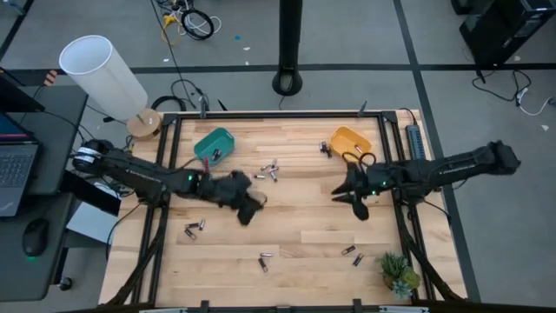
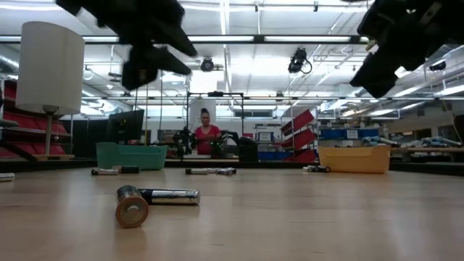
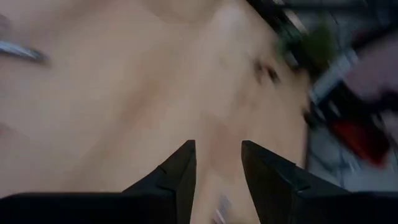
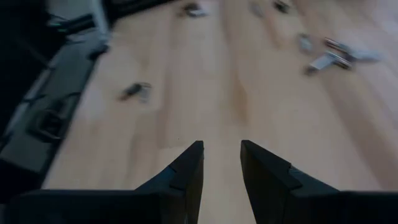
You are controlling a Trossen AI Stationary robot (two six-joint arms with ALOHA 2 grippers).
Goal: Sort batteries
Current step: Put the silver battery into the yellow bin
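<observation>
A teal bin [image 1: 214,143] sits at the upper left of the wooden table [image 1: 295,235] in the high view, with a small dark item inside that cannot be made out. An orange bin [image 1: 349,139] sits at the upper right; its inside holds a battery, and a small dark piece lies just beside its left edge.

The batteries [image 1: 269,169] are scattered on the wood — a cluster at upper centre between the two bins, three at the left, a pair [image 1: 265,259] at lower centre and two [image 1: 353,254] at lower right. In the low view one pair lies closest to the camera, one battery end-on.

The left gripper [image 1: 250,209] hangs above the table at centre-left; its wrist view shows the fingers [image 3: 180,174] parted with nothing between them. The right gripper [image 1: 358,205] hangs at centre-right, below the orange bin, fingers [image 4: 186,171] likewise apart and empty.

Off the table, a white lamp [image 1: 104,74] stands at upper left and a small plant [image 1: 398,274] at the lower right corner. A person [image 2: 206,133] shows far back in the low view.
</observation>
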